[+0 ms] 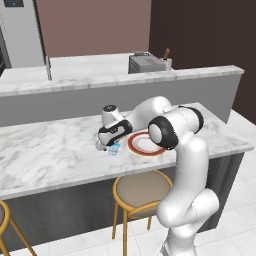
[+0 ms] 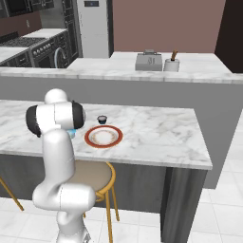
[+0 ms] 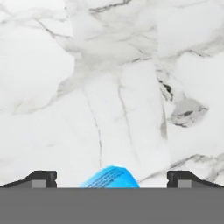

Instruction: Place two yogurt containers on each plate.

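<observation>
A pale blue-and-white yogurt container (image 1: 115, 149) stands on the marble counter just left of the white plate with a red-orange rim (image 1: 145, 144). My gripper (image 1: 103, 146) hangs low over that cup, pointing down. In the hand view the blue yogurt container (image 3: 109, 176) shows at the bottom edge between my two dark fingertips (image 3: 43, 179), which stand wide apart and clear of it: the gripper (image 3: 112, 180) is open. A dark yogurt container (image 2: 101, 119) sits just behind the red-rimmed plate (image 2: 103, 136), which holds nothing. My arm hides most of the pale cup (image 2: 71, 134) in the right base view.
The marble counter (image 1: 50, 150) stretches left and right of the plate. A yellow-legged stool (image 1: 141, 190) stands under its front edge. On the raised back counter are a grey toaster (image 1: 146, 62) and a small holder (image 2: 171, 63).
</observation>
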Motion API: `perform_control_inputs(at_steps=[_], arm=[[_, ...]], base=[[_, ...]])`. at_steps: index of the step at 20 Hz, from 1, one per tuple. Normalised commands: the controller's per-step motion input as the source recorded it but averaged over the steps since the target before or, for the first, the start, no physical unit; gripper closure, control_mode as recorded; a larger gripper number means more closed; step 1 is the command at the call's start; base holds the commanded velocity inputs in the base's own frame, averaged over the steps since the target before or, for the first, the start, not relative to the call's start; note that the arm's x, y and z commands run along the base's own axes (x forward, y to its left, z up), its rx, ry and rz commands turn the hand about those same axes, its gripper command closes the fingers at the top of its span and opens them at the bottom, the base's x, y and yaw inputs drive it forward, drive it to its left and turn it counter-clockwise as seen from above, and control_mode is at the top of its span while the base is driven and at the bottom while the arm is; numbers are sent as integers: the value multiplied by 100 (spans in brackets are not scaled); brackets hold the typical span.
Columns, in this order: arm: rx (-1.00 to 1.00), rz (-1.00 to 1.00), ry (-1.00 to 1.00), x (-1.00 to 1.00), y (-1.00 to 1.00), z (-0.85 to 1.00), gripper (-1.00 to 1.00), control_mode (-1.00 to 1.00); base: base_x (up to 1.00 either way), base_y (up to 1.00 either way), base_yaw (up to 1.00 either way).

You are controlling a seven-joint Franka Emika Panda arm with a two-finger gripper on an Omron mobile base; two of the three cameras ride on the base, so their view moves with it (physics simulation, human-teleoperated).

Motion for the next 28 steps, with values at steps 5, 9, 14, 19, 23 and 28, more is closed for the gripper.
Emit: perform_control_inputs(at_steps=[5,9,14,19,23,28], arm=[[0,7,0,-23,0,-8,-100,-100],[0,6,0,-20,0,-8,-100,-100],[0,5,4,-8,-1,-7,100,-100],[0,4,4,0,-3,0,100,-100],[0,0,1,0,-8,7,100,-100],[0,0,2,-1,-6,19,100,-100]], base=[[0,0,0],[0,0,0],[0,0,0],[0,0,0],[0,0,0],[0,0,0]])
